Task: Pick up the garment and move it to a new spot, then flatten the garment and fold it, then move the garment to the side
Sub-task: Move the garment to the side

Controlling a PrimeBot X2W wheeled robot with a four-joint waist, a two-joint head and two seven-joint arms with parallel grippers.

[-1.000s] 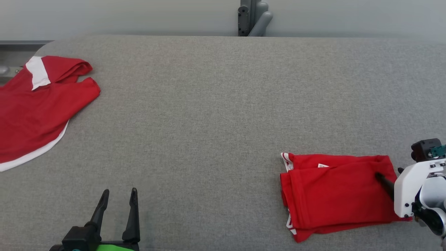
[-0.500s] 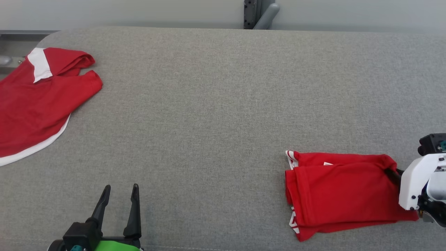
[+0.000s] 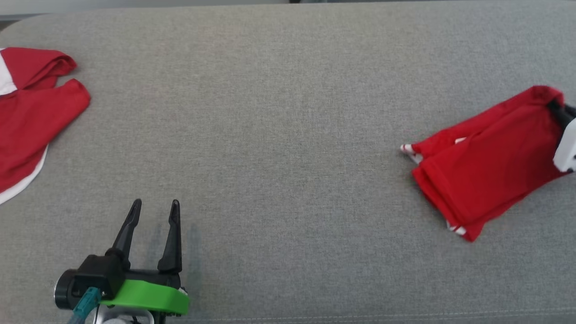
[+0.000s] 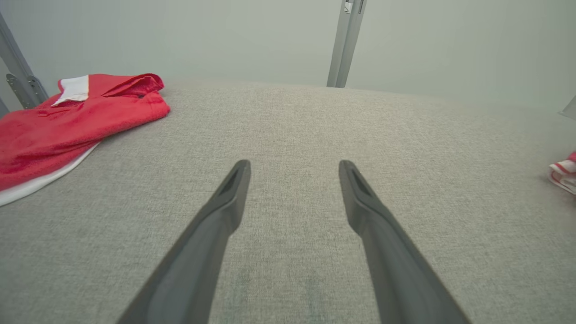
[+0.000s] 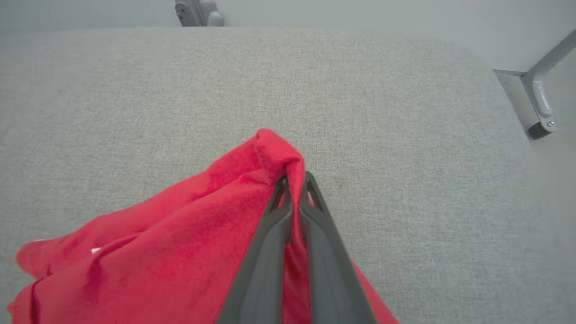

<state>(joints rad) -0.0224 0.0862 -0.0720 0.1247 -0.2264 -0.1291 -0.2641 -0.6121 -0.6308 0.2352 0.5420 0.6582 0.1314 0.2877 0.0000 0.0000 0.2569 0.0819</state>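
Observation:
The garment [image 3: 490,166] is a folded red piece with white trim, lying at the right of the grey padded table [image 3: 288,112]. It sits askew, its far right corner pulled up. My right gripper [image 3: 559,109] is at the view's right edge, shut on that corner. In the right wrist view the right gripper [image 5: 294,180] pinches a raised fold of the garment [image 5: 157,252] between its fingers. My left gripper [image 3: 155,207] stands open over bare table at the lower left, nothing between its fingers [image 4: 234,189]. The garment's trimmed end [image 4: 564,173] shows at the left wrist view's right edge.
A second red garment with a white collar [image 3: 31,112] lies spread at the table's far left corner [image 4: 67,121]. A grey metal post [image 4: 344,40] stands behind the table. A metal bracket [image 5: 537,99] sits past the table's right end.
My right gripper has shut on the folded garment's right corner and drawn it up and rightward, so the garment now lies slanted. The head camera has tilted down. The left gripper stays open.

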